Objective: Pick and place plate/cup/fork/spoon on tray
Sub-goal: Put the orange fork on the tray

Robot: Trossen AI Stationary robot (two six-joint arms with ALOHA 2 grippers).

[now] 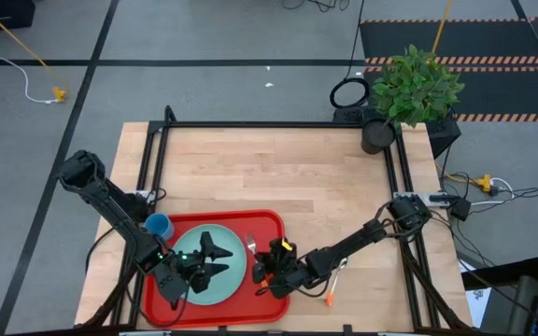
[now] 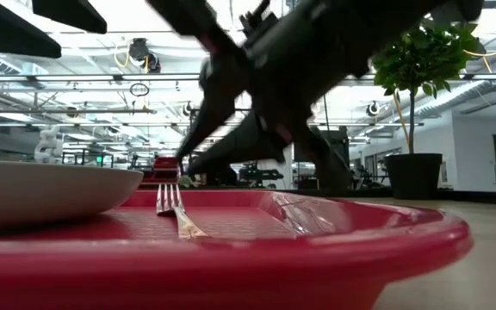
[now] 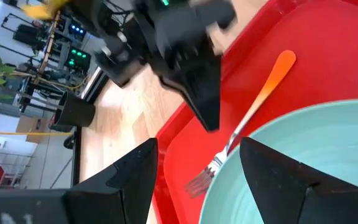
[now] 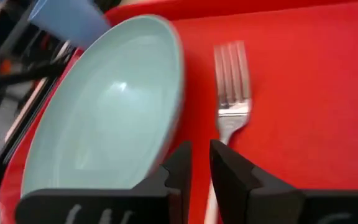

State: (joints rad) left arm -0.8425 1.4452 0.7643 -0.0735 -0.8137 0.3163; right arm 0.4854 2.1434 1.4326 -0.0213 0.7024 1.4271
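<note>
The red tray (image 1: 271, 224) lies at the table's near edge. The teal plate (image 1: 227, 280) rests flat in its left half. The fork (image 4: 232, 81) lies flat on the tray just right of the plate, tines toward the far edge. The blue cup (image 1: 158, 225) stands in the tray's far left corner. The spoon's orange handle (image 1: 329, 297) shows on the table right of the tray, its bowl under my right arm. My left gripper (image 1: 211, 257) hangs open over the plate. My right gripper (image 4: 201, 165), fingers almost together, stands over the fork's handle. My right gripper points down and slants in from the table's right, with the fork's handle (image 4: 209, 199) running under the narrow gap between its fingers. The fingers do not touch it. The fork lies flat on the tray, tines (image 2: 169, 200) level.
A potted plant (image 1: 411, 89) stands at the table's far right corner. Black frame rails (image 1: 269, 124) run along the far, left and right edges. Bare wood lies between the tray and the far rail.
</note>
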